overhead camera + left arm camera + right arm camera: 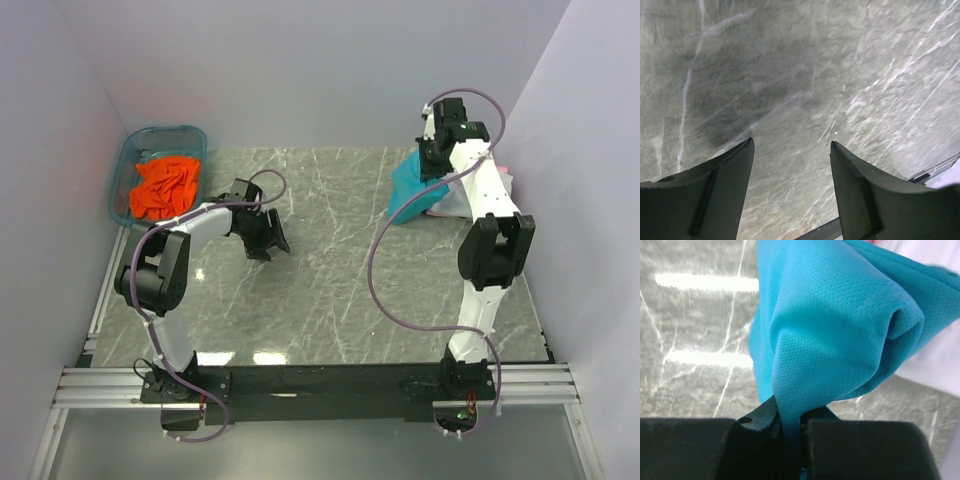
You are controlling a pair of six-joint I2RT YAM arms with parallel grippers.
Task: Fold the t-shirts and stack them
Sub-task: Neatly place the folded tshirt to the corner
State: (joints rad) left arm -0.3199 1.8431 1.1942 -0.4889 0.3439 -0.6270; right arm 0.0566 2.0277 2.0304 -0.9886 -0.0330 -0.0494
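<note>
A teal t-shirt (411, 186) (835, 320) hangs bunched at the back right of the table, pinched between the jaws of my right gripper (437, 160) (790, 422), which is shut on a fold of it. Under and behind the teal one lie a white t-shirt (452, 203) (935, 360) and a sliver of pink fabric (506, 178). An orange t-shirt (166, 186) lies crumpled in the blue tub (133, 160) at the back left. My left gripper (268, 238) (791, 150) hovers open over bare marble left of centre, nothing between its fingers.
The marble tabletop (320, 270) is bounded by white walls at the back and sides. A metal rail (300, 385) with both arm bases runs along the near edge. The right arm's cable (385, 290) loops over the right half of the table.
</note>
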